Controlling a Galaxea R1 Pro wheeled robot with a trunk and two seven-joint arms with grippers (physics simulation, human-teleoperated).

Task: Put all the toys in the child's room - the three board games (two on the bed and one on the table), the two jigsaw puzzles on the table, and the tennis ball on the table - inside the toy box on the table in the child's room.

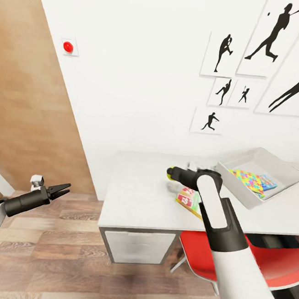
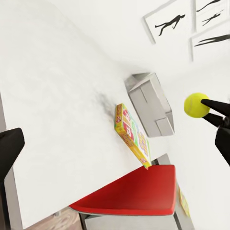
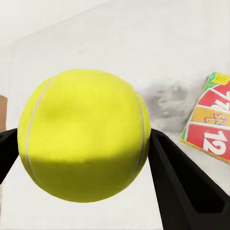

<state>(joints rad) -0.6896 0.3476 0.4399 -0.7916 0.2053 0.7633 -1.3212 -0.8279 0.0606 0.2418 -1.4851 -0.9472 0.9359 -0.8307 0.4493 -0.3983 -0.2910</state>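
The tennis ball [image 3: 84, 136] is clamped in the right hand [image 1: 171, 172] above the surface [image 1: 135, 198], left of the toy box [image 1: 257, 172], in which two jigsaw puzzles [image 1: 252, 181] lie. The left hand [image 1: 62, 190] is held wide open, empty.

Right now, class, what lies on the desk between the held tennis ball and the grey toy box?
Head view: bare pale desk, the Skip-Bo carton lying just beside that stretch.

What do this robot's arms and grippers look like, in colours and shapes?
Both arms are built of rounded white shell segments joined by black sections. The right arm shows a white panel set into a black collar near the wrist. The left gripper is matte black with two slim pointed fingers, and a small pale grey block sits on its wrist. The right gripper is black too. No cables or markings are visible.
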